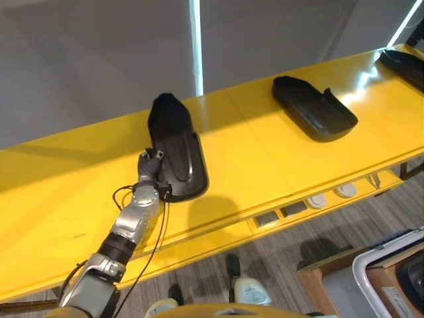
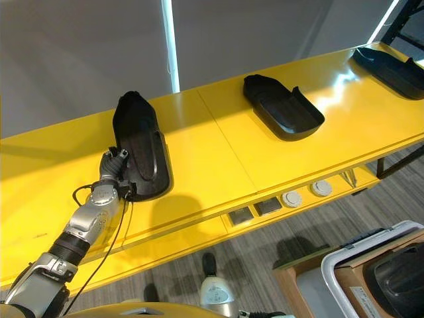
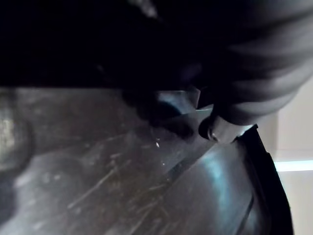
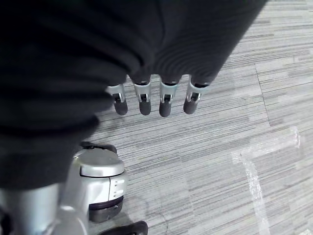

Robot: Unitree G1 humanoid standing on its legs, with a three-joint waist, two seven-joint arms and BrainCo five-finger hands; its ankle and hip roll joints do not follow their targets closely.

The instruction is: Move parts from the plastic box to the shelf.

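Fingers of my left hand [image 1: 150, 165] gripped the black part's [image 1: 173, 147] edge on the yellow shelf [image 1: 265, 152] — right hand [image 4: 151, 98] hung relaxed, uncurled.

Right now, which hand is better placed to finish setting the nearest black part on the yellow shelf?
Left. The left hand is at the left edge of the black part lying on the yellow shelf. The right hand hangs over the floor, holding nothing.

Bare shelf [image 1: 265, 159] strip btwn two black parts [image 1: 173, 149] [image 1: 315, 107].
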